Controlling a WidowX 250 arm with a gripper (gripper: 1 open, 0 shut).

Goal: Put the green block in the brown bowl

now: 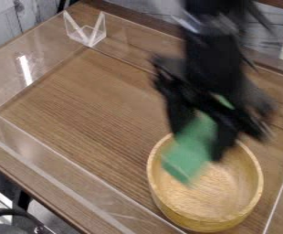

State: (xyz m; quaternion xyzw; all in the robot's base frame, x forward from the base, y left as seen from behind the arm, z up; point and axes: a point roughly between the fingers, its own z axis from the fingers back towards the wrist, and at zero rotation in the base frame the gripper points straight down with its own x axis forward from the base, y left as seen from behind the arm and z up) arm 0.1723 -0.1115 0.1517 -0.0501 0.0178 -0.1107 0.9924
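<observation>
My gripper (209, 137) hangs above the brown bowl (169, 195), pointing down and blurred by motion. Its black fingers (177, 117) are shut on the green block (192, 152), which hangs tilted between them, its lower end over the bowl's left half. The bowl is a large round light-wooden dish at the lower right of the wooden table (83, 101). The arm covers part of the bowl's far rim.
A clear acrylic wall (47, 174) runs along the table's front left edge. A small clear stand (84, 27) sits at the back left. A pale wood-plank wall (272, 32) rises behind the table on the right.
</observation>
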